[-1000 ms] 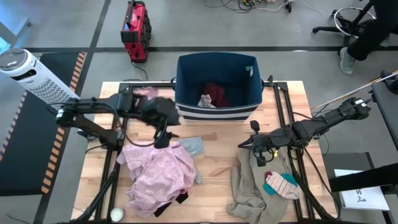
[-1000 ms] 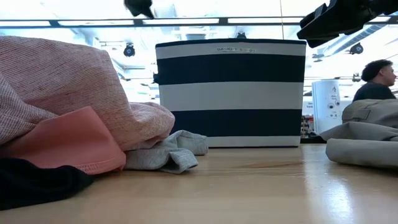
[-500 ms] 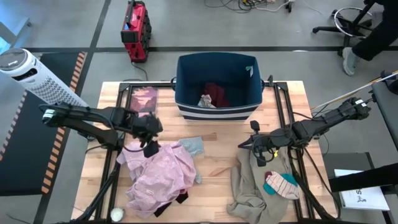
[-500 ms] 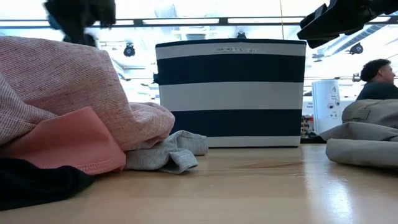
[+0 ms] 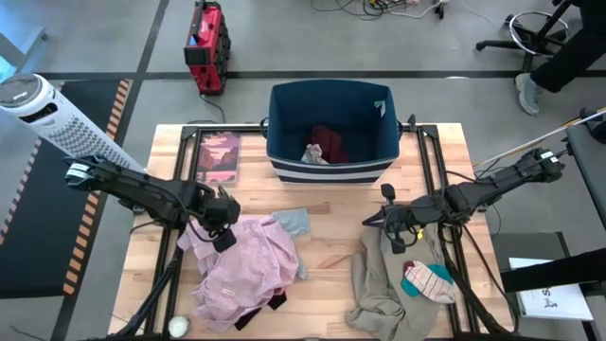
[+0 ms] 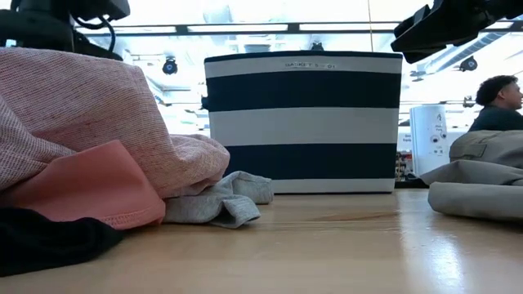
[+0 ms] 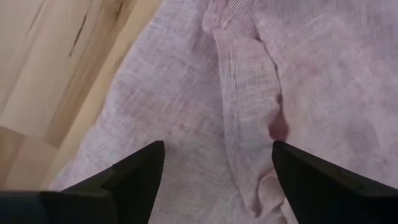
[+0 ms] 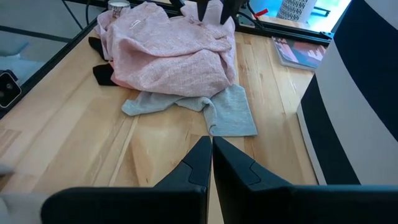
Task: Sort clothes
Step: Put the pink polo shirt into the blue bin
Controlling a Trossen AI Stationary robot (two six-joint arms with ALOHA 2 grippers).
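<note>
A crumpled pale pink woven shirt [image 5: 244,267] is heaped on the left half of the wooden bench [image 5: 331,242], its long axis running from the bench's front edge toward the navy, white-striped fabric bin [image 5: 330,135]. The left end effector [image 5: 223,235] is poised at the shirt's far edge, fingers [image 7: 124,177] spread wide, empty. The right end effector [image 5: 395,235], fingers pressed together, is positioned over a khaki-beige garment [image 5: 383,284].
</note>
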